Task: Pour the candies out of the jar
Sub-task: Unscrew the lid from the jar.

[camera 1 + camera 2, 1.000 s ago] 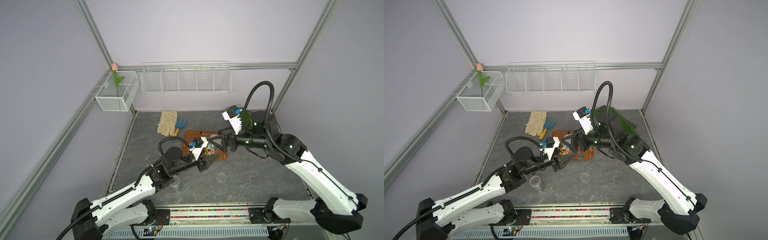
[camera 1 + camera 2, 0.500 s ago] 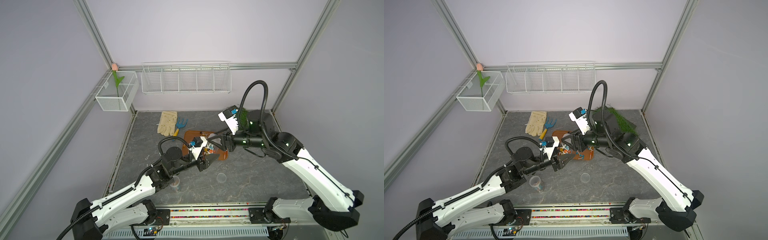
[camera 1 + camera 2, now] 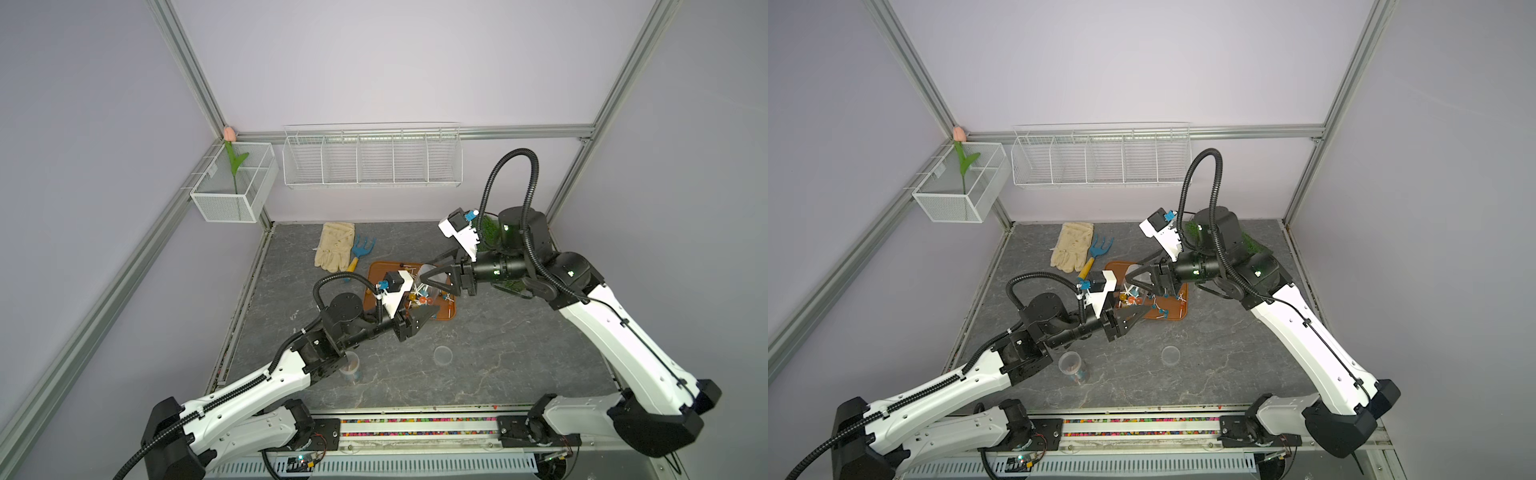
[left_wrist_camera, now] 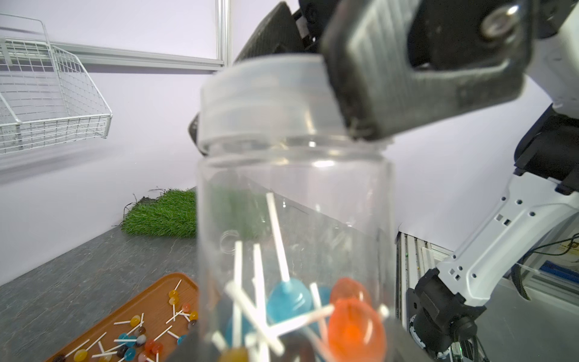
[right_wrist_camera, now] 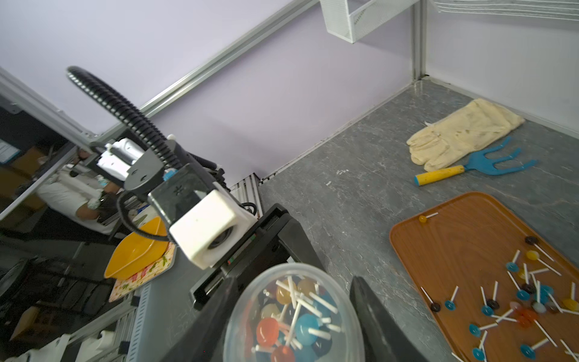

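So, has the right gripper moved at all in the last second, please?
Yes: the right gripper has turned a little and closed on the jar's lid, staying in about the same place.

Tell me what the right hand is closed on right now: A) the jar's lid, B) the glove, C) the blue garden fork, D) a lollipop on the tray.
A: the left wrist view shows the right hand pressed against the translucent lid on top of the jar, and the right wrist view shows that lid between its fingers.
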